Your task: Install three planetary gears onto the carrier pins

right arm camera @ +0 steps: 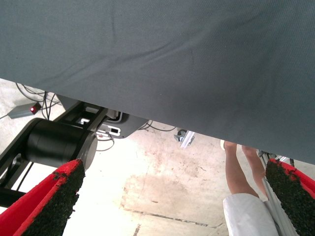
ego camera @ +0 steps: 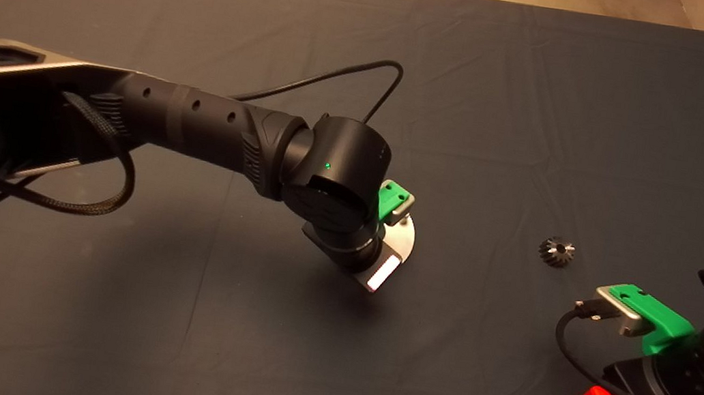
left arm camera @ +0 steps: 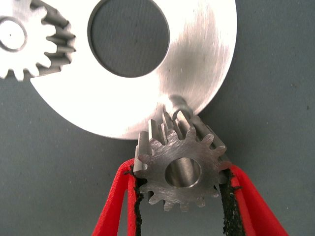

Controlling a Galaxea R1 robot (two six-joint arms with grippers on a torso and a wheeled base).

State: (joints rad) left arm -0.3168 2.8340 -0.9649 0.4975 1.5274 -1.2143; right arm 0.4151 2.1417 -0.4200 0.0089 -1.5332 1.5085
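While the left gripper [left arm camera: 183, 196] clamps a planetary gear [left arm camera: 181, 167] by its toothed flanks, just short of a carrier pin [left arm camera: 178, 104] ahead at the disc [left arm camera: 197, 64] rim, the gear looks rigid, small, probably slippery. One gear [left arm camera: 27, 42] sits mounted beyond; another [ego camera: 556, 251] lies near the parked, open right gripper [right arm camera: 167, 196].

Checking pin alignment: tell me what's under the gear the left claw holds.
Under the held gear, the disc's edge shows, with one carrier pin peeking just beyond its teeth. The pin's top is partly covered by the gear, gripped in the left claw.
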